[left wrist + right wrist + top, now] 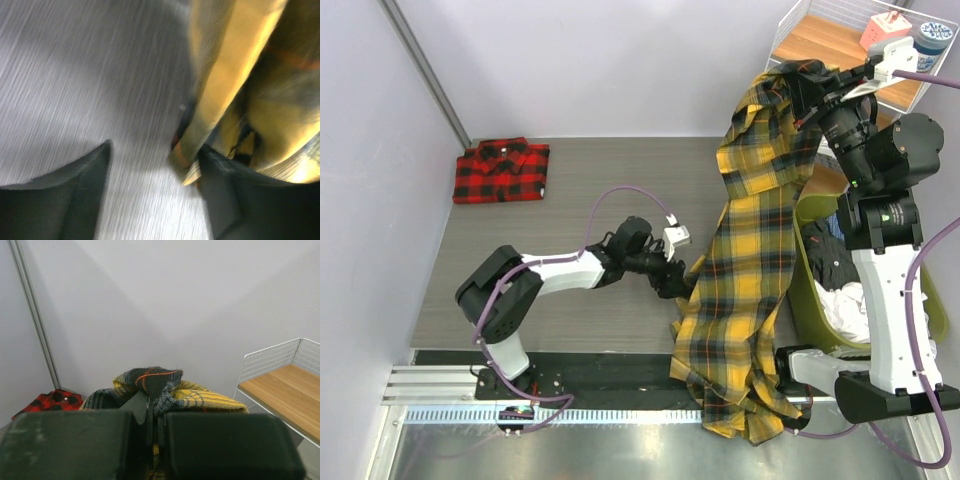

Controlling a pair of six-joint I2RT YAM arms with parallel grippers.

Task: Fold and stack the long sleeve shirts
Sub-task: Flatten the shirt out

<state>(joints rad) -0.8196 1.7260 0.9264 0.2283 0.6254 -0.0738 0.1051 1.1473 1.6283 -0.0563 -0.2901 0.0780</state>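
yellow shirt point(750, 270) | right claw point(154, 415) clamps it | left claw point(155, 147) wide apart

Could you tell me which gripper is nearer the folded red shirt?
Left. The left gripper is mid-table, right of the red shirt; the right gripper, holding the yellow shirt up, is farther right.

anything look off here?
The yellow shirt, hanging from the right gripper, trails off the table at its near edge and bunches by the right arm's base, off the work surface. The red shirt lies neatly folded in the far left corner.
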